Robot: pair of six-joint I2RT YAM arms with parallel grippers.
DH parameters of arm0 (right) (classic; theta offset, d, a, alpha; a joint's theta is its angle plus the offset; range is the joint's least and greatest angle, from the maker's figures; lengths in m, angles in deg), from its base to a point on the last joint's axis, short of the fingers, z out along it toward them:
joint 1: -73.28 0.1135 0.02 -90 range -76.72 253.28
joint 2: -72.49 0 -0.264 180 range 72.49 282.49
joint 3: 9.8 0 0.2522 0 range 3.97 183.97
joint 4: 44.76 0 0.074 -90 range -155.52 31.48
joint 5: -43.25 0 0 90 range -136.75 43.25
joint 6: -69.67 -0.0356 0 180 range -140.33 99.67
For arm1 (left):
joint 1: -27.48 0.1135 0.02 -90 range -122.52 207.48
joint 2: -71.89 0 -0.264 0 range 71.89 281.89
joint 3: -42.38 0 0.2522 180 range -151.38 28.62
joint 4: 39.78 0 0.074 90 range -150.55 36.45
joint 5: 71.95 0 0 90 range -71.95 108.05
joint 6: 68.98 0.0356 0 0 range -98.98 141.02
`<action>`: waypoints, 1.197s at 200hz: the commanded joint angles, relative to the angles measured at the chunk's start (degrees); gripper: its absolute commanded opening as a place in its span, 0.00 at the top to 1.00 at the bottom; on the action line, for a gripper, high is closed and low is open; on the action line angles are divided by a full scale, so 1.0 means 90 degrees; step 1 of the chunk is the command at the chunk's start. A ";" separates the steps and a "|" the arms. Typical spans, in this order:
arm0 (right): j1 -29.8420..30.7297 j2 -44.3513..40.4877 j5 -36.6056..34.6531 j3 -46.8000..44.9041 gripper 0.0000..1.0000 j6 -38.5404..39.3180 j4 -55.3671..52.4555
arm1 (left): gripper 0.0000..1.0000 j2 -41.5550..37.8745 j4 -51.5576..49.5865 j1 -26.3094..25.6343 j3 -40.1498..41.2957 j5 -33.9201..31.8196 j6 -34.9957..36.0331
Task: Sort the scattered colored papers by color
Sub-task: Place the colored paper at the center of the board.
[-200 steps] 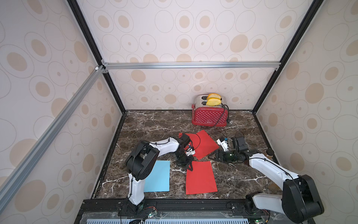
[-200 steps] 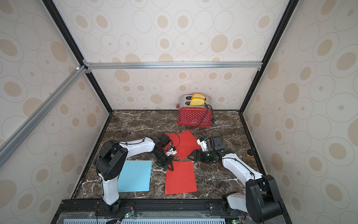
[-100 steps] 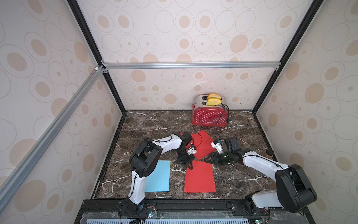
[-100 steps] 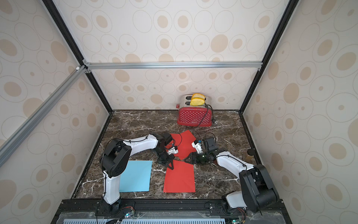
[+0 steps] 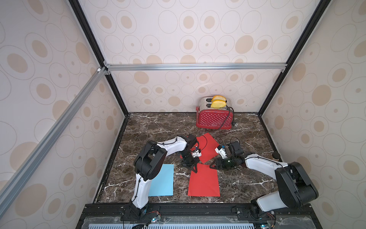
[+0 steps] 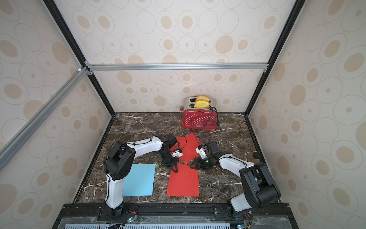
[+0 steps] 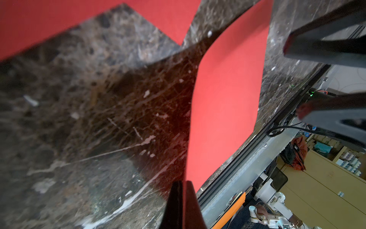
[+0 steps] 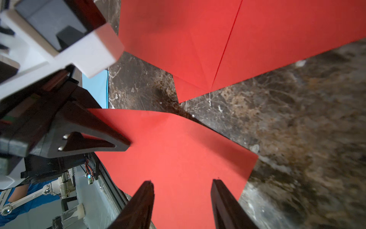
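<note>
One red sheet (image 5: 204,182) bowed, corner pinched by left end effector (image 5: 194,169).

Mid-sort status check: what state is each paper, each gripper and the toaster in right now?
near red paper: one far corner pinched and lifted, sheet bowed, front part on the table.
left gripper: shut on that corner.
right gripper: open, jaws apart at the sheet's other far corner.
blue paper: lying flat, untouched.
far red papers: overlapping, lying flat.
toaster: upright, two yellow slices sticking out.
</note>
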State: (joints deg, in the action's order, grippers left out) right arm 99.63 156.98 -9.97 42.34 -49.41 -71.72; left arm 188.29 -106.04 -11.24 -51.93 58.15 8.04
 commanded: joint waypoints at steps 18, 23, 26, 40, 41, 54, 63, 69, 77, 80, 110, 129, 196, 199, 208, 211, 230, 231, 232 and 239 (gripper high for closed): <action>0.0095 0.0255 -0.0090 -0.0132 0.49 0.0070 0.0185 | 1.00 0.0165 -0.0250 -0.0053 -0.0186 -0.0060 0.0216; 0.0092 0.0276 -0.0087 -0.0144 0.49 0.0071 0.0196 | 1.00 0.0175 -0.0261 -0.0053 -0.0190 -0.0061 0.0235; 0.0093 0.0280 -0.0093 -0.0152 0.49 0.0068 0.0205 | 1.00 0.0179 -0.0264 -0.0053 -0.0190 -0.0061 0.0238; 0.0093 0.0325 -0.0093 -0.0170 0.49 0.0067 0.0263 | 1.00 0.0192 -0.0303 -0.0054 -0.0219 -0.0061 0.0252; 0.0091 0.0327 -0.0092 -0.0171 0.49 0.0067 0.0269 | 1.00 0.0187 -0.0307 -0.0054 -0.0219 -0.0061 0.0251; 0.0096 0.0361 -0.0103 -0.0181 0.49 0.0067 0.0300 | 1.00 0.0194 -0.0320 -0.0053 -0.0239 -0.0061 0.0269; 0.0104 0.0395 -0.0088 -0.0173 0.49 0.0067 0.0327 | 1.00 0.0198 -0.0320 -0.0053 -0.0244 -0.0061 0.0269; 0.0107 0.0416 -0.0093 -0.0167 0.49 0.0058 0.0347 | 1.00 0.0200 -0.0314 -0.0058 -0.0249 -0.0061 0.0266; 0.0105 0.0453 -0.0084 -0.0168 0.49 0.0049 0.0367 | 1.00 0.0210 -0.0319 -0.0053 -0.0258 -0.0056 0.0268; 0.0109 0.0469 -0.0087 -0.0164 0.49 0.0048 0.0371 | 1.00 0.0216 -0.0321 -0.0053 -0.0258 -0.0059 0.0257; 0.0113 0.0544 -0.0092 -0.0169 0.49 0.0057 0.0401 | 1.00 0.0245 -0.0334 -0.0058 -0.0289 -0.0051 0.0274; 0.0119 0.0563 -0.0113 -0.0179 0.49 0.0077 0.0384 | 1.00 0.0270 -0.0359 -0.0054 -0.0307 -0.0051 0.0292; 0.0120 0.0587 -0.0249 -0.0081 0.49 0.0205 0.0117 | 0.89 0.0271 -0.0658 -0.0053 -0.0512 -0.0449 0.0394; 0.0117 0.0593 -0.0252 -0.0075 0.49 0.0204 0.0118 | 0.89 0.0261 -0.0664 -0.0056 -0.0517 -0.0467 0.0412; 0.0119 0.0601 -0.0248 -0.0074 0.49 0.0204 0.0113 | 0.84 0.0218 -0.0672 -0.0053 -0.0525 -0.0519 0.0428; 0.0119 0.0604 -0.0253 -0.0071 0.49 0.0195 0.0109 | 0.81 0.0205 -0.0672 -0.0053 -0.0524 -0.0555 0.0439; 0.0119 0.0641 -0.0265 -0.0064 0.48 0.0209 0.0091 | 0.71 0.0082 -0.0653 -0.0053 -0.0536 -0.0732 0.0501; 0.0119 0.0641 -0.0267 -0.0069 0.49 0.0211 0.0090 | 0.70 0.0073 -0.0657 -0.0053 -0.0539 -0.0743 0.0502; 0.0119 0.0637 -0.0277 -0.0067 0.49 0.0217 0.0084 | 0.70 0.0064 -0.0660 -0.0053 -0.0535 -0.0748 0.0498; 0.0119 0.0634 -0.0286 -0.0066 0.48 0.0223 0.0066 | 0.68 0.0014 -0.0658 -0.0054 -0.0546 -0.0817 0.0516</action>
State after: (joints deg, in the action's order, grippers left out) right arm 100.29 161.07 -10.41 41.61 -48.47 -68.13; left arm 190.19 -110.01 -11.26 -54.93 53.89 11.08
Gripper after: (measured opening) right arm 0.514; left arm 0.291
